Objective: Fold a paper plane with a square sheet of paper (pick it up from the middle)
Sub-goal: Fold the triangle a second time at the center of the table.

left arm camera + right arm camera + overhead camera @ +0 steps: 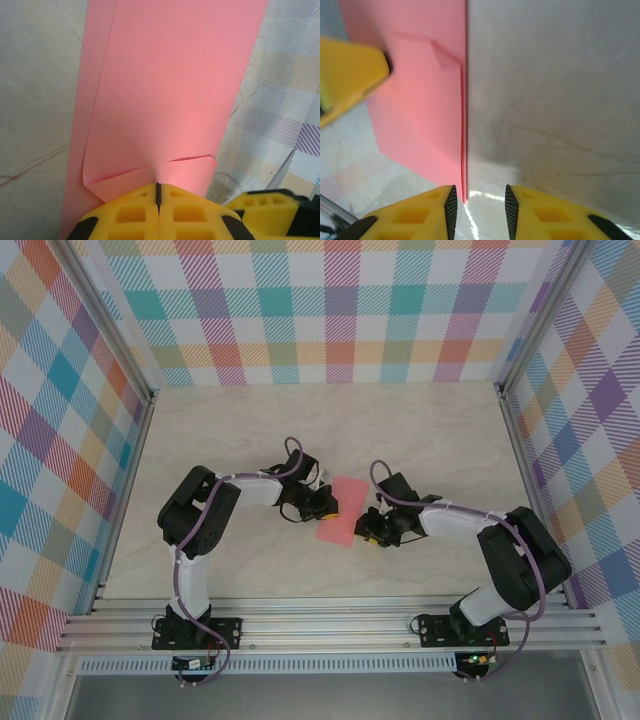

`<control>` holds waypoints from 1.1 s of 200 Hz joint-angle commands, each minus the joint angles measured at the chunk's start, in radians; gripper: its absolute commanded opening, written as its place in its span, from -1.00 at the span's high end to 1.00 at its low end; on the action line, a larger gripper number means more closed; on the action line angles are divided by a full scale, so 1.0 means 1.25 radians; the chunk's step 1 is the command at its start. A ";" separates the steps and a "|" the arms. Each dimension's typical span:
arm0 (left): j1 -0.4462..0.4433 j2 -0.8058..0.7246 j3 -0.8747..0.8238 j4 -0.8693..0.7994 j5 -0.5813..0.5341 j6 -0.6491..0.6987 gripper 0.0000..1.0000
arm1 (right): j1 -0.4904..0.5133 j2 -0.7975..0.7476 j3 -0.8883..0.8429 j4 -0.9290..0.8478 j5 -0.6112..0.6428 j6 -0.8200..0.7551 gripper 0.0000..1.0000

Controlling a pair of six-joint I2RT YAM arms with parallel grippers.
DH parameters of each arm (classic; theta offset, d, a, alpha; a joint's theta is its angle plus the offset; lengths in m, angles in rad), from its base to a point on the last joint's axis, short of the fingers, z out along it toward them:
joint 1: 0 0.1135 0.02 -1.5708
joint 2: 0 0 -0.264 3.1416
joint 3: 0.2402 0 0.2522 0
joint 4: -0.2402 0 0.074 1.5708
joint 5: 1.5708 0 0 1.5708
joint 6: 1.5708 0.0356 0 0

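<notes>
1. The square sheet of paper, doubled into a pink strip, lies at the centre of the table.
2. The left claw, at the sheet's 9 o'clock, is clenched on its edge.
3. The right claw, at 4 o'clock, is released, jaws apart at the folded edge.
4. This looks like an early creasing step; the next move probably calls for a fresh pinch on a corner.

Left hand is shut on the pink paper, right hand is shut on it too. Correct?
Only half right. The left hand is shut on the pink paper, but the right hand is open, not shut. The right wrist view shows its fingers standing apart, with the paper's edge running down towards the gap between them.
</notes>
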 commanded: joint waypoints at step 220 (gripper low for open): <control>-0.001 -0.027 0.021 -0.068 -0.026 0.031 1.00 | -0.024 0.151 0.097 0.091 -0.041 0.077 0.21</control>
